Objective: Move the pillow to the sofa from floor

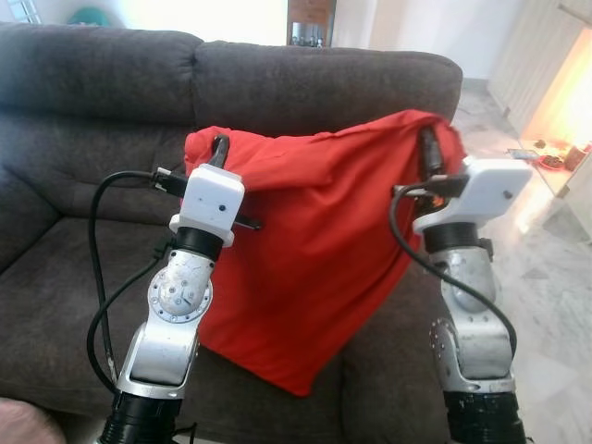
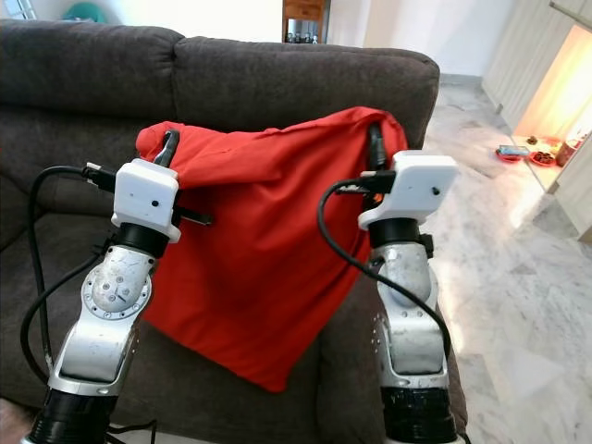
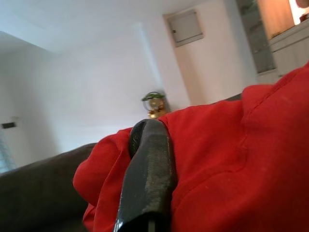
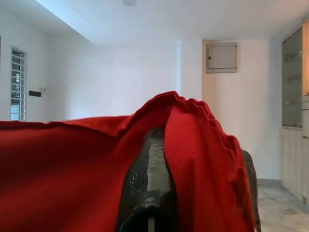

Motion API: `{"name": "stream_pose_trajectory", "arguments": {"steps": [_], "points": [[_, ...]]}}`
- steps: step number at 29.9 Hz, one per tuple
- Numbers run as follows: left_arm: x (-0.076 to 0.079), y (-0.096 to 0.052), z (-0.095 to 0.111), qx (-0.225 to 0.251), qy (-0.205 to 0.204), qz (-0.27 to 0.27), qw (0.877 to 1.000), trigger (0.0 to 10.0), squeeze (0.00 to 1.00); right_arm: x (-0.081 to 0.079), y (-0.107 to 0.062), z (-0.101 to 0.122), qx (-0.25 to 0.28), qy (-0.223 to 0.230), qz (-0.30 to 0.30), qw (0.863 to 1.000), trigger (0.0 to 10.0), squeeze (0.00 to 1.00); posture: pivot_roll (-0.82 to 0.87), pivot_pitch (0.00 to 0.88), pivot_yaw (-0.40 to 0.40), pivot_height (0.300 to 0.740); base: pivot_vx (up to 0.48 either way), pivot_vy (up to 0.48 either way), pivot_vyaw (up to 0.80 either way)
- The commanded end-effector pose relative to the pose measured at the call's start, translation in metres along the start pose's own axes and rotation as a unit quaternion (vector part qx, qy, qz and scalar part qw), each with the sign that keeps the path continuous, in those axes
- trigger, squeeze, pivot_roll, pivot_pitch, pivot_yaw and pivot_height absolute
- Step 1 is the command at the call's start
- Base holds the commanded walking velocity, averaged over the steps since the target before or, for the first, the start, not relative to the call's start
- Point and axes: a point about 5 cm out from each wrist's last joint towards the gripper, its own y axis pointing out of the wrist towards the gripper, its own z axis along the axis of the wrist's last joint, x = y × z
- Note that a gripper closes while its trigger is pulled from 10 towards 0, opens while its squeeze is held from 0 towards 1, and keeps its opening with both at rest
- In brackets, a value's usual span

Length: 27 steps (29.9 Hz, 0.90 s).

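A red pillow point(image 1: 314, 250) hangs in the air in front of the dark grey sofa point(image 1: 305, 79), held up by both arms at its top corners. My left gripper point(image 1: 219, 148) is shut on the pillow's upper left corner. My right gripper point(image 1: 429, 146) is shut on the upper right corner, with cloth folded over its fingers point(image 4: 149, 179). The pillow sags to a point over the seat's front edge. In the left wrist view a black finger point(image 3: 147, 179) lies against the red pillow point(image 3: 231, 169).
The sofa seat point(image 1: 65, 305) lies below and to the left, its right armrest point(image 1: 388, 370) below the pillow. A pale marble floor point(image 2: 527, 296) runs to the right, with small items point(image 2: 513, 153) on it near a lit cabinet.
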Motion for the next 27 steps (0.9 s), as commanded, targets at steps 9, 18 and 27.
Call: {"name": "stream_pose_trajectory", "arguments": {"steps": [9,18,27], "points": [[0.041,-0.016,0.007,-0.043,-0.158,-0.241,0.957,10.0,0.0,-0.008,0.009,0.009,0.032,0.001,0.021,0.999,10.0,0.0,0.16,0.0,-0.046,0.74,0.0,0.0,0.0],[0.051,-0.038,0.002,-0.096,-0.222,-0.35,0.905,10.0,0.0,-0.02,0.004,-0.005,-0.003,0.007,0.063,0.998,10.0,0.0,0.16,0.0,-0.051,0.74,0.0,0.0,0.0],[0.036,-0.026,0.03,-0.042,-0.35,-0.344,0.87,10.0,0.0,-0.023,0.003,-0.011,-0.01,0.009,0.071,0.997,10.0,0.0,0.16,0.0,-0.051,0.74,0.0,0.0,0.0]]}}
